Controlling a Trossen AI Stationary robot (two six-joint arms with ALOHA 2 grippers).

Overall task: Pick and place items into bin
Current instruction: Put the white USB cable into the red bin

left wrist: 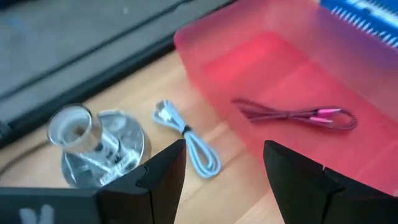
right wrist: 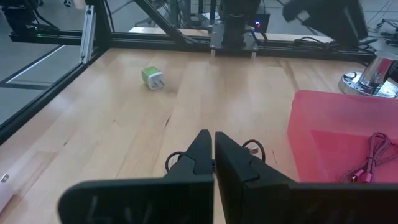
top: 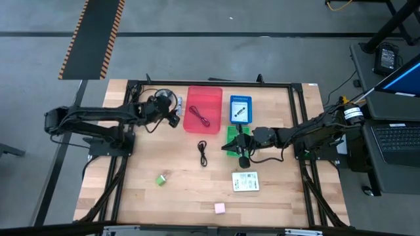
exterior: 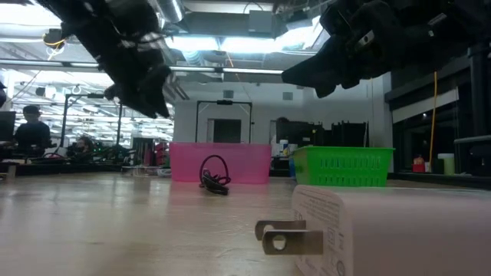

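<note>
Pink plastic marks the target: a translucent bin [top: 203, 109] sits at the far middle of the wooden table [top: 144, 196], already holding a pink-tipped cable [left wrist: 295, 116] on its floor. The left hand [top: 176, 111] hangs just beside the bin's left wall with its fingers [left wrist: 163, 175] spread apart and nothing between them, a posture that reads as a reach for the pale blue cable beside the bin. Directly below it on the table lie a coiled pale blue cable [left wrist: 189, 140] and a round silver metal disc [left wrist: 102, 149], both outside the bin; whether the blue cable missed its mark cannot be told. The right hand [top: 241, 157] hovers near the table's centre beside a green basket [top: 233, 139], its fingers pressed together and empty, pointed toward a black cable [top: 203, 153] lying loose in front of the bin, seemingly its next candidate. Still scattered across the near half of the table are a green charger plug [top: 161, 179], a white printed packet [top: 245, 181] and a small pink block [top: 219, 208], with a blue basket [top: 240, 109] resting to the right of the bin. By this count the sorting is at an early stage, with most items well apart from the bin.
</note>
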